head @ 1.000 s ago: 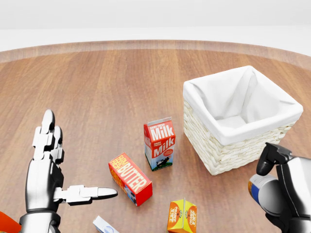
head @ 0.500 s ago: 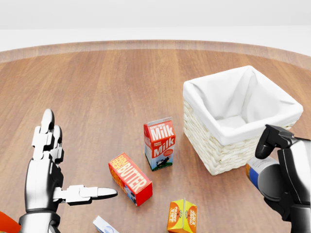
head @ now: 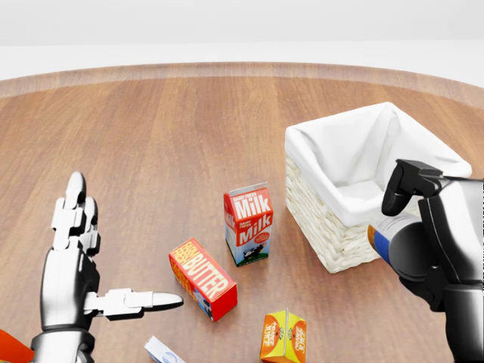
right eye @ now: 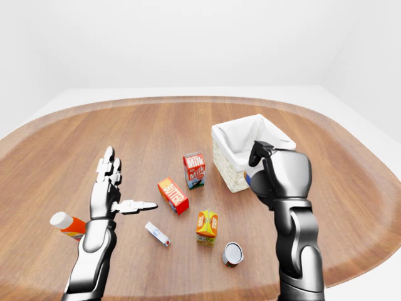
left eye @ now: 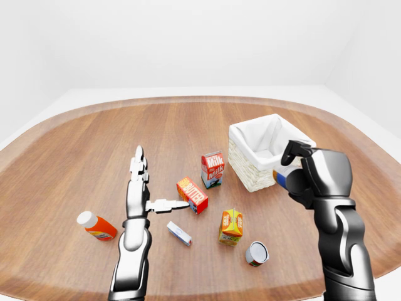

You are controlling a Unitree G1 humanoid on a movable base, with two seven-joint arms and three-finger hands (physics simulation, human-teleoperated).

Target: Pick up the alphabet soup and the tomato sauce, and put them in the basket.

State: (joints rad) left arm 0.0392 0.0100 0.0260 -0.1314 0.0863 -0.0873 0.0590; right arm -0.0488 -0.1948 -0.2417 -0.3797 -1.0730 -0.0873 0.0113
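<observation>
Right hand (head: 423,227) gripping can (head: 384,236), mostly hidden, beside basket (head: 333,227)

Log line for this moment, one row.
right robot hand: holding can beside basket | left robot hand: open, empty | second can: on table

Left hand (head: 76,261) held upright, palm flat, fingers (head: 73,198) pointing up and thumb stuck out sideways — empty. Right hand (head: 423,234) raised on a bent arm — fingers curled closed round a can (head: 384,240)
</observation>
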